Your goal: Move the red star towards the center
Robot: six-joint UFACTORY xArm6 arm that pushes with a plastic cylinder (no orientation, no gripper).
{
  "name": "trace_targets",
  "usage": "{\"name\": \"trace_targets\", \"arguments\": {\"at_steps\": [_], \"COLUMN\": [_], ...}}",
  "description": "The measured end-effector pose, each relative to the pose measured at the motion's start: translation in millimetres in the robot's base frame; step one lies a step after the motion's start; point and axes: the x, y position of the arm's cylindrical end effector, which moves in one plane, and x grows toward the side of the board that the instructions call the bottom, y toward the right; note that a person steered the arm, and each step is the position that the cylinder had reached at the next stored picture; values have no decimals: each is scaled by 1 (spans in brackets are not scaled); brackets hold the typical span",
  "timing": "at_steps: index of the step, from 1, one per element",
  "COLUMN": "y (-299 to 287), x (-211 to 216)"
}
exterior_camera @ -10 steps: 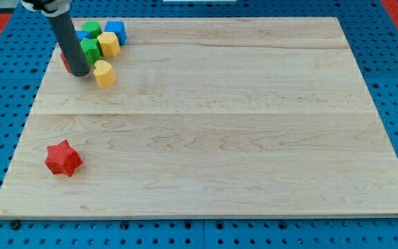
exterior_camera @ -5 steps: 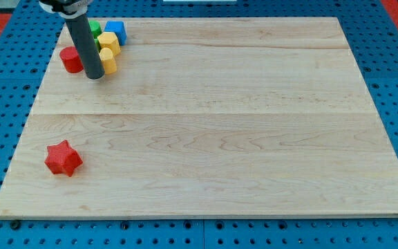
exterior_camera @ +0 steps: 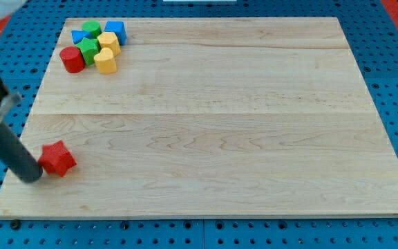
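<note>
The red star (exterior_camera: 59,158) lies on the wooden board (exterior_camera: 213,117) near its bottom left corner. My tip (exterior_camera: 31,176) is right at the star's left side, touching or nearly touching it. The dark rod rises from there up and to the view's left, out of frame.
A cluster of blocks sits at the board's top left: a red cylinder (exterior_camera: 71,59), two green blocks (exterior_camera: 88,48), two yellow blocks (exterior_camera: 106,61) and blue blocks (exterior_camera: 116,30). Blue pegboard surrounds the board.
The rod has swung from beside the top-left cluster down to the bottom left, next to the red star. The star has shifted slightly and turned.
</note>
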Motion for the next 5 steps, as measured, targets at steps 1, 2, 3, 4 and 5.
{"name": "trace_targets", "arguments": {"at_steps": [1, 2, 3, 4, 5], "y": [4, 6, 23, 23, 18], "x": [-18, 13, -27, -68, -47]}}
